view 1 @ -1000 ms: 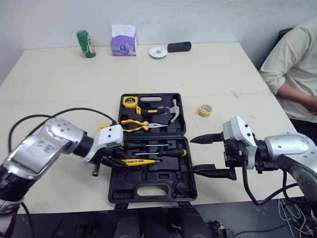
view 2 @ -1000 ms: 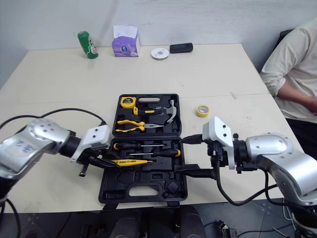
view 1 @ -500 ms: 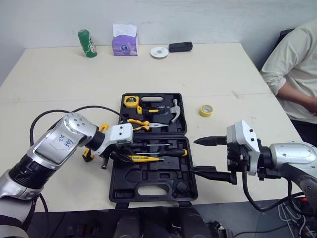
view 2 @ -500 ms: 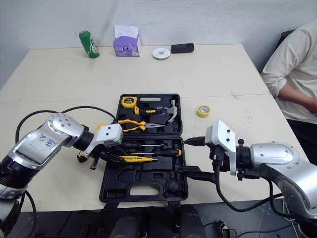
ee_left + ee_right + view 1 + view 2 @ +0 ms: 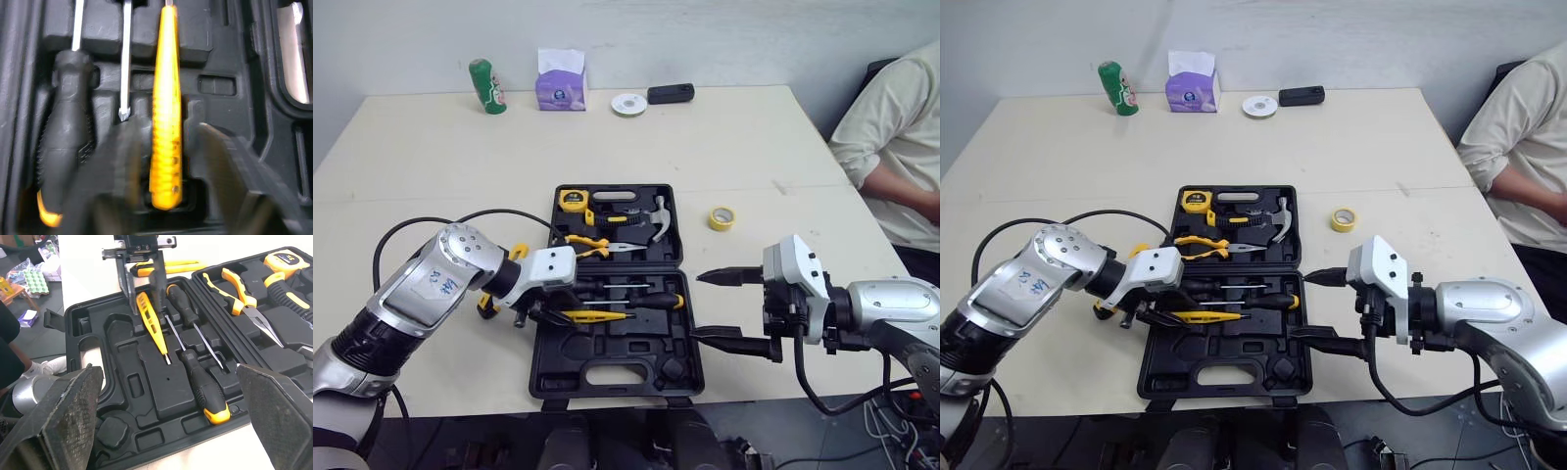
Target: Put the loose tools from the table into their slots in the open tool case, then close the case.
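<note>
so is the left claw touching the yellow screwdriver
Apart. In the left wrist view the left claw straddles the yellow screwdriver, with a dark gap on each side.

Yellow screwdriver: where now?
Left eye view: yellow screwdriver lies in the tool case, near half, left side, at the left gripper, beside the black screwdriver.

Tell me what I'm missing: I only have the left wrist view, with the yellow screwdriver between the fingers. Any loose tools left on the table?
Observer: One yellow-and-black tool lies just outside the case, by its left edge.
Operator: And the right hand?
Observer: The right hand is open, hovering at the case's right edge.
Operator: The lid?
Observer: The lid lies open flat, holding pliers, hammer and tape measure.
</note>
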Robot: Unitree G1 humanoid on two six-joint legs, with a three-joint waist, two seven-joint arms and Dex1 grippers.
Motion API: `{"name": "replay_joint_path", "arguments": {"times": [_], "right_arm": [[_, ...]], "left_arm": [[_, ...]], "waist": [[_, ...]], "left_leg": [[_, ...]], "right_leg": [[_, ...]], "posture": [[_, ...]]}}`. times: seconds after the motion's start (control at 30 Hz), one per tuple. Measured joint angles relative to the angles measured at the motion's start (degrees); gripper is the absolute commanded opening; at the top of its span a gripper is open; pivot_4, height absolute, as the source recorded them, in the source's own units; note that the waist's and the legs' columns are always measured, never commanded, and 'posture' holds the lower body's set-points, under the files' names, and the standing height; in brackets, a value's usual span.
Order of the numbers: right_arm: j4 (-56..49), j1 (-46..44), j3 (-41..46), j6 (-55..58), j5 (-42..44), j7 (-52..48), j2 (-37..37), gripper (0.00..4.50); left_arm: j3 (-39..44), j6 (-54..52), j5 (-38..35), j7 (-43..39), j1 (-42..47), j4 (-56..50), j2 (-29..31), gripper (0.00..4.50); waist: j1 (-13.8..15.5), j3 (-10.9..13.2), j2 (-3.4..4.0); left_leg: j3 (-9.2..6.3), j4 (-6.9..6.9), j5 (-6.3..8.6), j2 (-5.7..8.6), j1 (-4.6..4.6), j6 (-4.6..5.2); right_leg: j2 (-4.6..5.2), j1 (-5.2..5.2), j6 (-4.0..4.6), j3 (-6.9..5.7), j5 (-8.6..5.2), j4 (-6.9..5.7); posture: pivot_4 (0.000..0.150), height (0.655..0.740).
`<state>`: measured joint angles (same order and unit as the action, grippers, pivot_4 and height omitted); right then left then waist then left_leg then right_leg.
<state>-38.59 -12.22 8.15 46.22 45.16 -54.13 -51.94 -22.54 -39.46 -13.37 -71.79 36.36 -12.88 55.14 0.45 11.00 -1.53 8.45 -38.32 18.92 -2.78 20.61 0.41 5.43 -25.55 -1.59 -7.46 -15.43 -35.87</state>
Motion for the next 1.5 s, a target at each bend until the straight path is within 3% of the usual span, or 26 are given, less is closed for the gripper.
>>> {"name": "replay_joint_path", "arguments": {"times": [0.1,0.23,0.33,0.53,0.57,1.03,1.5], "right_arm": [[0.44,0.03,-0.65,-0.05,-0.02,-0.36,-0.11,4.5],[0.51,0.09,-0.72,-0.2,-0.02,-0.71,-0.43,4.5],[0.64,0.0,-1.13,-0.38,-0.15,-0.77,-0.42,4.5],[0.86,-0.87,-2.19,-1.21,-0.62,-0.88,-0.41,4.5],[0.86,-0.95,-2.42,-1.25,-0.62,-0.9,-0.41,4.5],[2.23,-1.75,-3.22,-1.28,-0.78,-1.62,-0.42,4.5],[2.44,-2.43,-4.22,-1.39,-0.89,-1.61,-0.23,4.5]], "left_arm": [[2.37,-2.0,-2.73,-1.7,-0.98,-0.44,0.52,3.78],[7.89,2.92,-4.64,-2.77,-3.5,0.02,0.54,3.78],[11.81,11.91,-5.46,-1.53,-7.57,2.64,-5.64,3.02],[13.93,25.56,-6.28,-0.38,-13.08,9.04,-13.92,0.32],[14.52,26.58,-6.18,0.09,-13.32,9.6,-14.28,0.06],[14.81,36.59,-2.26,1.75,-15.48,15.92,-16.43,0.06],[13.07,42.91,1.56,2.23,-16.48,16.5,-14.19,0.06]], "waist": [[-0.2,0.0,0.0],[-0.31,0.0,0.0],[-0.23,0.0,0.01],[-0.28,0.0,-0.01],[-0.32,0.0,-0.01],[-0.4,0.0,0.0],[-0.71,-0.21,0.32]], "left_leg": [[0.0,-0.01,-0.01,-0.01,0.0,-0.01],[0.0,-0.01,-0.02,0.0,0.0,-0.01],[0.0,-0.12,-0.03,0.0,0.01,0.03],[-0.06,-0.37,-0.01,-0.04,0.09,0.05],[-0.07,-0.39,0.0,-0.05,0.09,0.06],[-0.06,-0.43,0.04,-0.05,0.09,0.13],[0.04,0.03,0.1,-0.06,-0.34,0.2]], "right_leg": [[-0.01,0.0,0.0,-0.01,0.0,-0.01],[0.02,0.0,0.0,-0.01,0.0,-0.01],[0.05,0.02,0.0,-0.01,0.0,-0.04],[0.04,0.04,-0.01,-0.07,0.01,-0.1],[0.04,0.04,-0.02,-0.07,0.02,-0.1],[0.07,0.05,-0.05,-0.07,0.03,-0.11],[0.04,0.21,0.04,0.05,0.01,-0.12]], "posture": [[0.15,0.7252],[0.15,0.7252],[0.15,0.7252],[0.15,0.7252],[0.15,0.7252],[0.15,0.7252],[0.15,0.7252]]}}
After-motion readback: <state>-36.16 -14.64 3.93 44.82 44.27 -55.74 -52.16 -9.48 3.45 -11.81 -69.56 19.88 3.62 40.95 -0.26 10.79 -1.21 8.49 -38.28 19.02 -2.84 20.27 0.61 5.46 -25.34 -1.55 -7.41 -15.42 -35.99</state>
